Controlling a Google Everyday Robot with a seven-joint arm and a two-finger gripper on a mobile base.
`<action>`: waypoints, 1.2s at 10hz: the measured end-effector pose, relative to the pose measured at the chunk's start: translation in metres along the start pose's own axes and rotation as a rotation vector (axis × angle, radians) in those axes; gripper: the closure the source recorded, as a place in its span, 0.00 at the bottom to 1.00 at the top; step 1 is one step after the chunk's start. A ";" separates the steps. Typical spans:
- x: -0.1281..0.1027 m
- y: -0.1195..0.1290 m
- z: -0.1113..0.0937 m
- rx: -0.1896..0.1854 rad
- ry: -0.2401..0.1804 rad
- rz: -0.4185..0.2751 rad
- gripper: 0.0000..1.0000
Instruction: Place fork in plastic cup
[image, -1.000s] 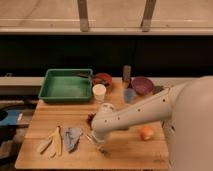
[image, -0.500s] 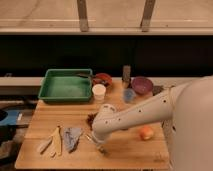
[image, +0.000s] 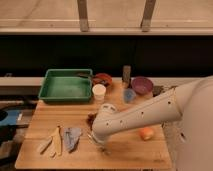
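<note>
**Arm bent low over the front of the worktop, fingers closed**

The fork itself cannot be made out; no thin silver utensil shows clearly anywhere on the wood, and whether it sits in the grip cannot be told. The plastic cup (image: 129, 95), a small pale blue translucent tumbler, stands upright toward the back of the worktop (image: 125, 150), just beside the purple bowl (image: 142, 85) and a little right of the white cup (image: 99, 92).

The white arm (image: 145, 116) reaches in from the right edge, slopes down to the left and bends at a rounded joint, so the gripper (image: 101, 145) points down at the front centre of the wood. Its fingers are drawn together, close to the surface.

Just left of the gripper lies a grey-blue flat piece (image: 72, 138), with pale yellow-beige objects (image: 52, 143) beside it. An orange fruit (image: 146, 133) rests under the arm to the right. A green tray (image: 66, 86) occupies the back left corner.
</note>
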 end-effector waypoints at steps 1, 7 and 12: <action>-0.002 -0.001 -0.008 0.018 -0.016 -0.001 1.00; -0.014 -0.053 -0.053 0.041 -0.126 0.076 1.00; -0.036 -0.131 -0.111 -0.062 -0.222 0.164 1.00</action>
